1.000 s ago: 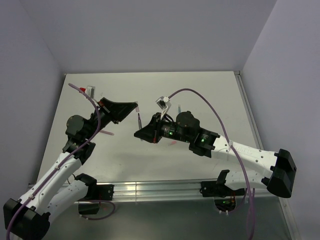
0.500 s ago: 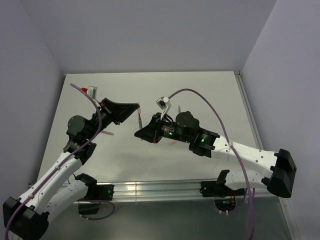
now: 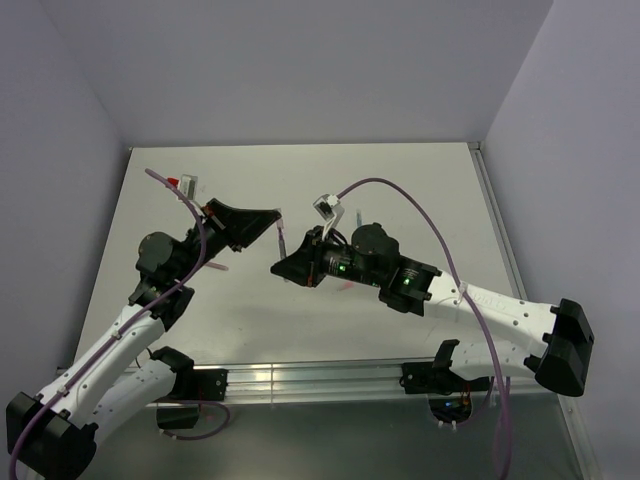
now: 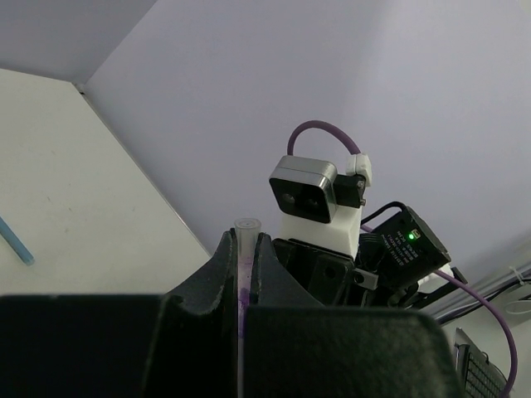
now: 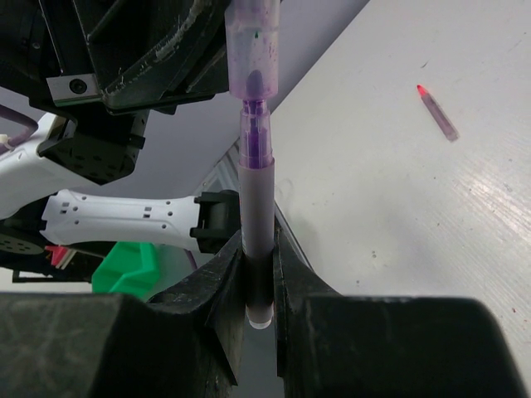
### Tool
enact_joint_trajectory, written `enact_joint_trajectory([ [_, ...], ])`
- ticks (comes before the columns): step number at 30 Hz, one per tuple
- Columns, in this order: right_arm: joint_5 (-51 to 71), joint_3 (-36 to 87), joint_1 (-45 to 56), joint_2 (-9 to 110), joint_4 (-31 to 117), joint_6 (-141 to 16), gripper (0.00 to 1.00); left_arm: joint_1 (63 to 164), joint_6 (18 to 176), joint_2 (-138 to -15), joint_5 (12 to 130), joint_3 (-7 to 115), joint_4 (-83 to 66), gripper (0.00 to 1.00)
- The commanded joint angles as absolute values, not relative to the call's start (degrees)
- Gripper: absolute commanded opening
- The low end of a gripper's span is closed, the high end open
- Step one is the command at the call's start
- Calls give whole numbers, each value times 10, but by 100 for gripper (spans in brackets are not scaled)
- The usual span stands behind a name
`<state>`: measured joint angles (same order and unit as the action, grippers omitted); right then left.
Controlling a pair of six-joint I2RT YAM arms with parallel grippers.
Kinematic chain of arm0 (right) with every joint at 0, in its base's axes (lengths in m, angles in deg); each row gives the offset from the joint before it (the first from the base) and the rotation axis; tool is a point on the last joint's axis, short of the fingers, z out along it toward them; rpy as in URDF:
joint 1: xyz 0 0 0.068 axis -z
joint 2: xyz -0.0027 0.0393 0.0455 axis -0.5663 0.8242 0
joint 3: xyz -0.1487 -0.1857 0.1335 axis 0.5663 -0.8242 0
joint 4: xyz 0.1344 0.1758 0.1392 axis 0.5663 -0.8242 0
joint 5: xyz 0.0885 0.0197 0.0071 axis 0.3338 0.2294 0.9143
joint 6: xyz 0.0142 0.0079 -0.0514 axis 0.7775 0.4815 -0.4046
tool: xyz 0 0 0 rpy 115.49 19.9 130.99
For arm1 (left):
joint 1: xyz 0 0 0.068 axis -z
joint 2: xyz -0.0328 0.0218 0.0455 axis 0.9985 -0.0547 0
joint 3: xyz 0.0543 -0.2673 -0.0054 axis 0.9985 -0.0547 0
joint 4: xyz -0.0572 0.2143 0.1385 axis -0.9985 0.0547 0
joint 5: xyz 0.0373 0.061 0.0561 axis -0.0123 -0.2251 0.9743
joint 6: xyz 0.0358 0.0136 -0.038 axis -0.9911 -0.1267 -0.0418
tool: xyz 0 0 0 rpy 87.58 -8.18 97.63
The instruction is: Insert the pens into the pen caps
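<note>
Item: dark grey pen (image 5: 256, 207), held upright in the right gripper (image 5: 258, 249). The jaws are clenched on its lower barrel, the butt end shows just below them, and the purple nib section stands clear above. Item: pen cap (image 5: 251, 50), pale and translucent with a purple tint, pinched in the left gripper (image 4: 243, 249), whose jaws are likewise clamped tight on it, the cap's open mouth facing the pen. Relation: both pieces are held in the air over the table (image 5: 398, 182), between the two arms. In the right wrist view pen and cap share one line, and the nib looks to have entered the cap's mouth, though we cannot say how deep through the tinted wall. The purple collar below the mouth is exposed, so we judge the cap not yet seated. Step in hand: pressing pen into cap. To do it well we would hold the two axes in line, push slowly along the barrel only, and grip firmly so that neither piece slides back through its jaws. A sideways push would likely jam the nib against the cap wall or twist the cap. We would stop once the collar vanishes into the cap. Also logged: red-tipped pen (image 5: 437, 110) and blue pen (image 4: 17, 240), both lying loose on the table, well apart from either gripper.
</note>
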<state>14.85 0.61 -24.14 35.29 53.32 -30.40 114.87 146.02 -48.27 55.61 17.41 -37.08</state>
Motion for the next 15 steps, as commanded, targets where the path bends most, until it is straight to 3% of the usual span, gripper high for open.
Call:
enact_joint_trajectory([
  [1, 133, 33, -245, 333, 543, -315, 0, 1153, 1450, -478, 552, 168, -395, 0],
  [15, 109, 37, -244, 325, 517, -332, 0, 1166, 1450, -493, 522, 175, -406, 0],
])
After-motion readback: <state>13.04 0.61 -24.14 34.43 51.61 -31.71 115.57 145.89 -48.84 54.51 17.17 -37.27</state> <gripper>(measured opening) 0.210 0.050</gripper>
